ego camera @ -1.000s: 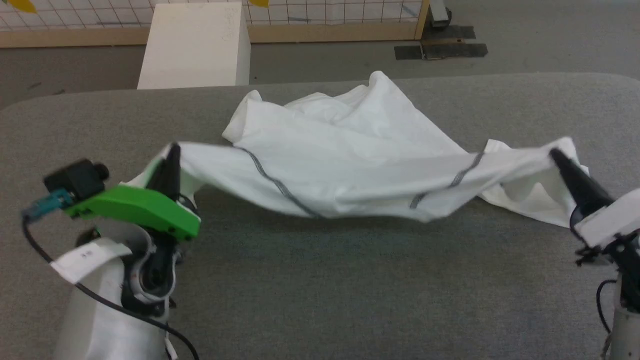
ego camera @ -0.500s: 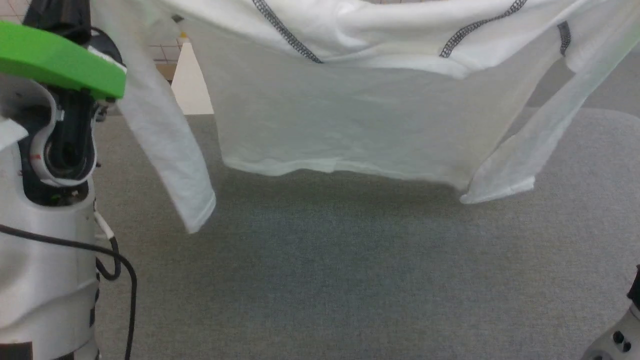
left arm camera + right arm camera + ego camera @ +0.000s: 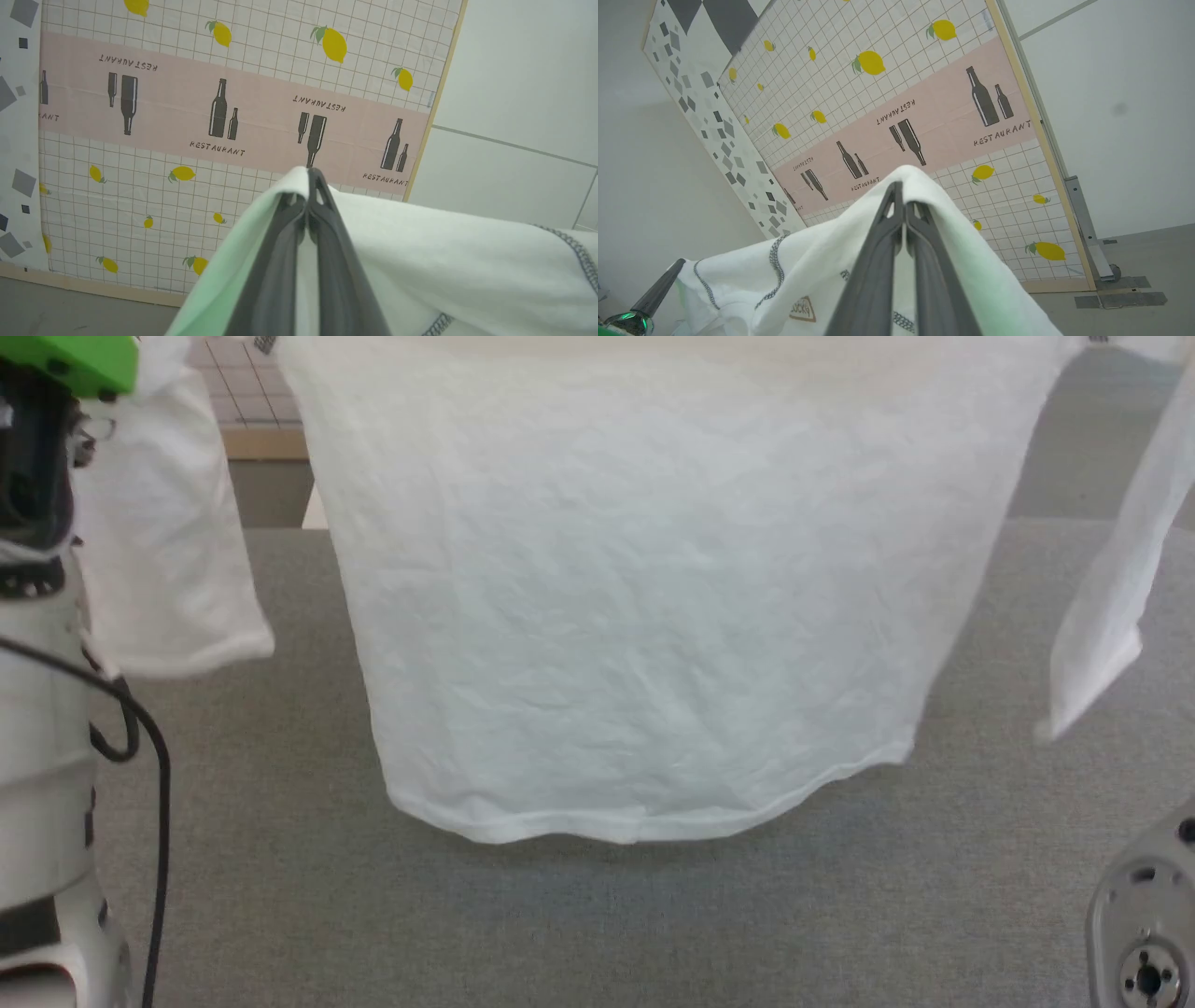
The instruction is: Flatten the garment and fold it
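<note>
The white garment (image 3: 635, 616) hangs spread out above the grey table (image 3: 597, 933), its hem just over the surface and its upper part cut off by the frame's top. One long sleeve (image 3: 168, 541) dangles at the left, the other (image 3: 1111, 607) at the right. In the left wrist view my left gripper (image 3: 310, 175) is shut on a fold of the garment (image 3: 444, 261), lifted high before the wall. My right gripper (image 3: 901, 186) is likewise shut on the garment (image 3: 808, 266), whose dark zigzag seams and a neck label show. The left gripper's fingertip (image 3: 658, 291) pokes in at the lower left.
A lemon-and-bottle patterned partition (image 3: 233, 116) with a wooden base (image 3: 266, 443) stands behind the table. A sliver of the white box (image 3: 317, 511) shows past the garment's left side. My left arm (image 3: 37, 709) and its cable fill the left edge; a right arm joint (image 3: 1144, 933) is at the lower right.
Both grippers have risen, lifting the garment off the table. Its body has unfurled from a sagging bundle and now hangs full length with the sleeves loose.
</note>
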